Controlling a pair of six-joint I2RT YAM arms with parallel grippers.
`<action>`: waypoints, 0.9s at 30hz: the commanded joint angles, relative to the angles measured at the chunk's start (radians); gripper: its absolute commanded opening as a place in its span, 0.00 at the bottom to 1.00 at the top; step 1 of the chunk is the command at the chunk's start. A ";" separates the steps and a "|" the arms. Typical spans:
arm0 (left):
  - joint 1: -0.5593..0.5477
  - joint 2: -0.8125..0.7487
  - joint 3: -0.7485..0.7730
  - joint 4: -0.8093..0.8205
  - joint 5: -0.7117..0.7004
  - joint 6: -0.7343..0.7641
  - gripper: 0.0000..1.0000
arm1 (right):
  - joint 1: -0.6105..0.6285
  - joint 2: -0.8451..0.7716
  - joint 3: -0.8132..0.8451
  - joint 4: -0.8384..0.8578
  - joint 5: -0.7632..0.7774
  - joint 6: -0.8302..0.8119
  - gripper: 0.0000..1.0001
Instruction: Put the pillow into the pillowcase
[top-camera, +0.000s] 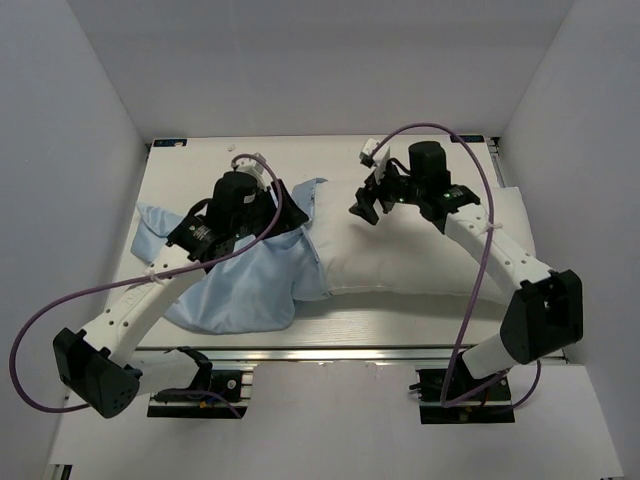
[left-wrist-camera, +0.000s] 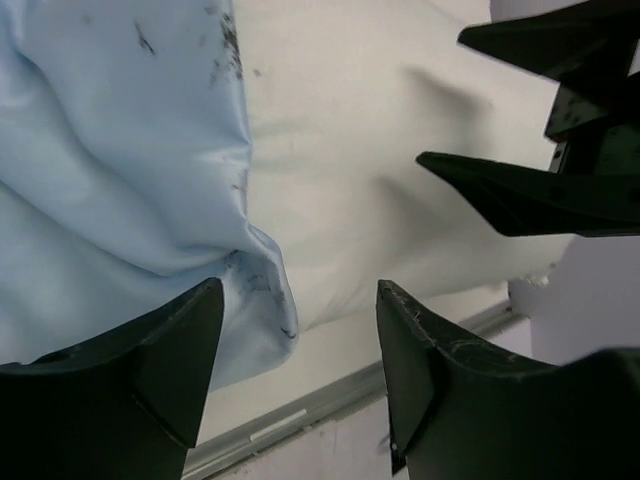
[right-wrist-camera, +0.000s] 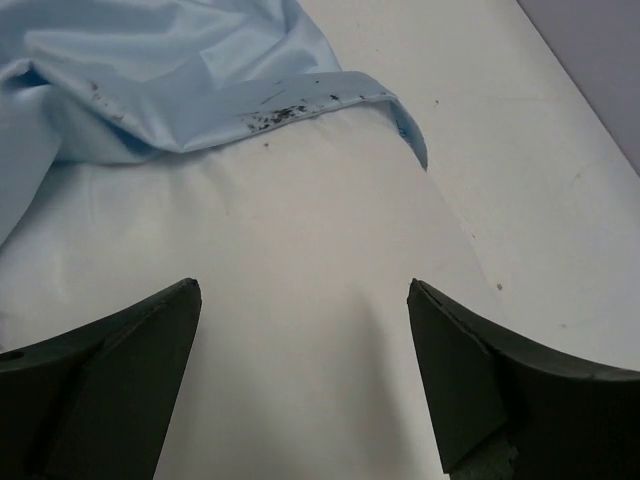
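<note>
We see the pillow (top-camera: 400, 265) lying across the middle and right of the table (top-camera: 320, 160). Its left end is tucked into the mouth of the pillowcase (top-camera: 235, 290), which spreads crumpled to the left. The case's rim is smudged with dark marks and drapes over the pillow. Our left gripper (left-wrist-camera: 300, 295) hangs above that rim with its jaws spread, gripping nothing. Our right gripper (right-wrist-camera: 303, 288) hovers over the bare pillow, jaws wide apart and empty.

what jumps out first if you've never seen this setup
A plump cream pillow lies across the right half of the table, its left end under the mouth of a crumpled light-blue pillowcase spread to the left. The left gripper hangs open over that mouth and the right gripper over the bare pillow, both holding nothing.
</note>
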 joint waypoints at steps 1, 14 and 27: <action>0.005 0.012 0.092 -0.106 -0.168 0.061 0.72 | 0.029 0.058 0.021 0.167 0.079 0.176 0.89; 0.031 0.520 0.397 -0.050 -0.159 0.322 0.69 | 0.056 0.289 0.171 0.089 0.196 0.270 0.84; 0.031 0.652 0.477 -0.025 -0.247 0.302 0.50 | 0.056 0.265 0.081 0.100 0.199 0.283 0.67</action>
